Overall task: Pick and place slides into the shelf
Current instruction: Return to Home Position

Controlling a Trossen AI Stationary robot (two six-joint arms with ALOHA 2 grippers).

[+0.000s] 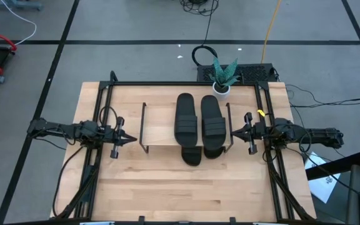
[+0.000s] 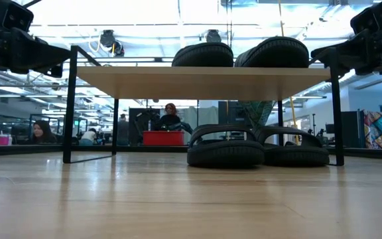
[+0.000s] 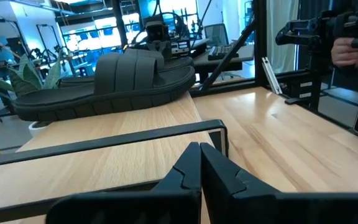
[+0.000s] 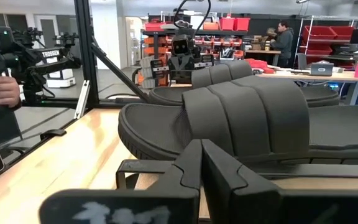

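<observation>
Ribbed black slides (image 1: 185,115) lie on and under the wood-topped wire shelf (image 1: 160,125), flanked by the closed, empty left gripper (image 1: 130,139) and right gripper (image 1: 233,132).

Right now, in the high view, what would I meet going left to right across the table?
The left gripper → shelf, its bare end → one slide on top → second slide on top → right gripper.

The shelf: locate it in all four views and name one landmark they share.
High view: shelf at the centre of the table, between left gripper and right gripper.
Low view: its board spans the upper middle, legs reaching the table.
Left wrist view: wire frame and board in the near foreground.
Right wrist view: frame corner and a board strip under the near slide.
Shared landmark: the two slides on its top board.
</observation>
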